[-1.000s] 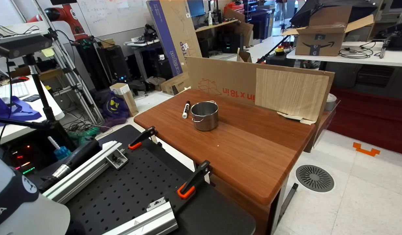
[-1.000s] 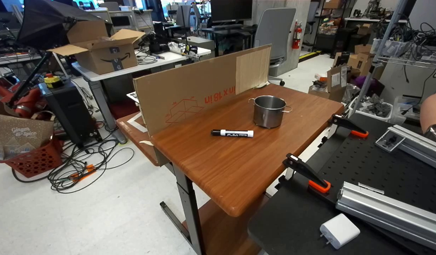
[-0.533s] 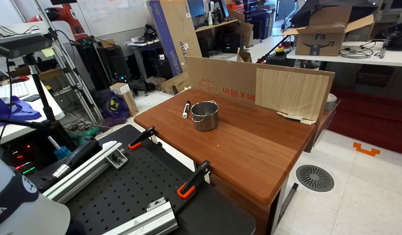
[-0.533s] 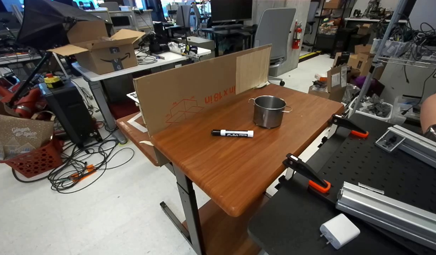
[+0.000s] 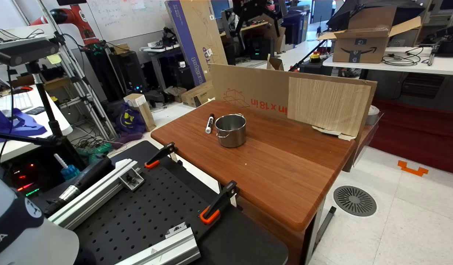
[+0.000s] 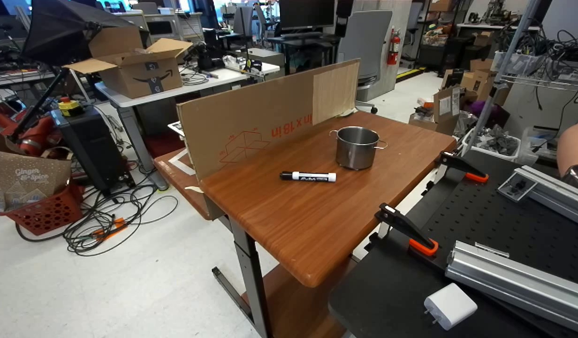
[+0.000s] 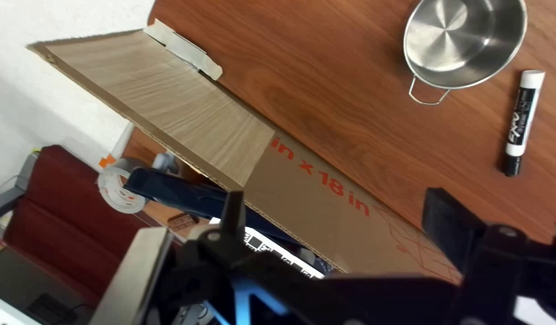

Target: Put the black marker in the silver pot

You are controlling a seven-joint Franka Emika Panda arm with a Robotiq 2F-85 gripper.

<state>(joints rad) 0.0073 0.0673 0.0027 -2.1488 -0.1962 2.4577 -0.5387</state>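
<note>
Wrist view shows two fingers (image 7: 447, 221) spread wide with nothing between them. The gripper (image 5: 260, 38) has just come into sight at the top of an exterior view, so reaching for the black marker (image 6: 308, 176) may be starting. The marker lies on the table (image 6: 289, 220), near the silver pot (image 6: 354, 152) but not in it. Most of the arm (image 5: 35, 232) is cut off, and the wrist view chops off part of the pot.
</note>
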